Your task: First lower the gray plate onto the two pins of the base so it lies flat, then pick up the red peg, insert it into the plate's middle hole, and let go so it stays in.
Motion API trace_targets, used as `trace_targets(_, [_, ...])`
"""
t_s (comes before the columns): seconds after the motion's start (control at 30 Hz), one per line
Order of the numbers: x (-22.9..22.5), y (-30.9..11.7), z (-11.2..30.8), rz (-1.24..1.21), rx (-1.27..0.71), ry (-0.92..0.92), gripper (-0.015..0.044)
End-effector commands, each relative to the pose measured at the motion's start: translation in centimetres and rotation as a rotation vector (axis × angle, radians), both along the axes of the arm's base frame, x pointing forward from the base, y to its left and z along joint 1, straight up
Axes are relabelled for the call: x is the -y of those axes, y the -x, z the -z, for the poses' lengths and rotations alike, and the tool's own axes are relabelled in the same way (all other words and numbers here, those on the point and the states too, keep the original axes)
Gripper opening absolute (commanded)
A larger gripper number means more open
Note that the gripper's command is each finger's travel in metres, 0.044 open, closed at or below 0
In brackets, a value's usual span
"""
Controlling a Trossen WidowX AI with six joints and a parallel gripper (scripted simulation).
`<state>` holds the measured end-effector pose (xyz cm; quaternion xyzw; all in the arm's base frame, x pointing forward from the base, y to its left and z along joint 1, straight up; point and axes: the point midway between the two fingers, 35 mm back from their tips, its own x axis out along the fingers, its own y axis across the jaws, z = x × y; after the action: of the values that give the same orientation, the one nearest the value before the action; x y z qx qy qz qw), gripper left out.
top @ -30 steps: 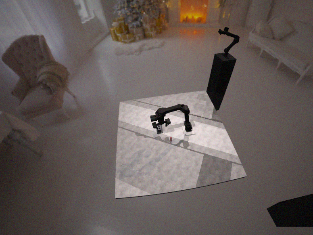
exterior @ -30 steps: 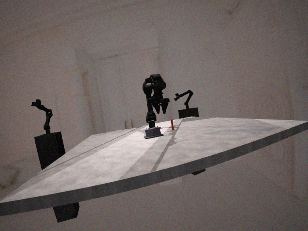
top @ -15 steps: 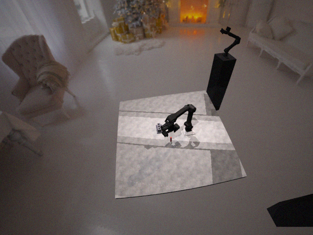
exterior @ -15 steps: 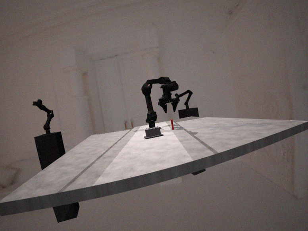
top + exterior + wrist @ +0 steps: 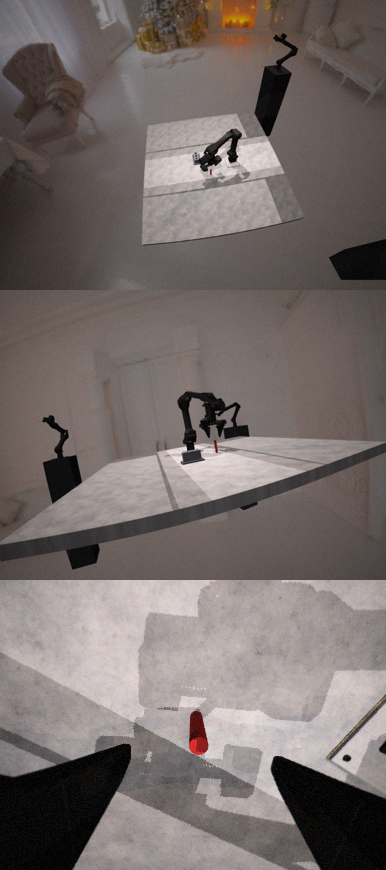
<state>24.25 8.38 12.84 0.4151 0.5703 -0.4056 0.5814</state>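
Observation:
The gray plate (image 5: 196,159) (image 5: 191,454), a block with three holes, sits on the darker base (image 5: 192,461) and looks flat and level. The pins are not visible. The red peg (image 5: 210,171) (image 5: 215,446) (image 5: 198,730) stands upright on the table, beside the base and apart from it. My gripper (image 5: 214,437) (image 5: 202,757) is wide open and empty, pointing down above the peg. The peg shows between the two fingers in the wrist view, with the fingertips still higher than its top in the exterior view.
The arm's white mounting plate (image 5: 237,163) (image 5: 364,761) lies close by, at the right edge of the wrist view. The table (image 5: 187,215) (image 5: 124,505) carries bands of shadow. Black pedestals (image 5: 271,93) (image 5: 62,474) with other arms stand beyond its edges.

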Motion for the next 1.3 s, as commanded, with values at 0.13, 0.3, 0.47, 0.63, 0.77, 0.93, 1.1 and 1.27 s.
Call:
trace_targets(0.13, [-0.1,-0.1,1.3,0.005,0.0,-0.003,0.044])
trace_targets(0.3, [-0.1,-0.2,2.1,0.005,0.0,-0.003,0.044])
trace_targets(0.47, [-0.1,-0.2,2.9,0.005,0.0,-0.003,0.044])
trace_targets(0.63, [-0.2,-0.2,3.7,0.005,0.0,-0.003,0.044])
trace_targets(0.77, [-0.2,-0.2,4.4,0.005,0.0,-0.003,0.044])
trace_targets(0.93, [-0.1,-0.2,5.2,0.005,0.0,-0.003,0.044])
trace_targets(1.1, [-0.1,-0.2,5.7,0.005,0.0,-0.003,0.044])
trace_targets(1.27, [-0.1,-0.2,5.7,0.005,0.0,-0.003,0.0309])
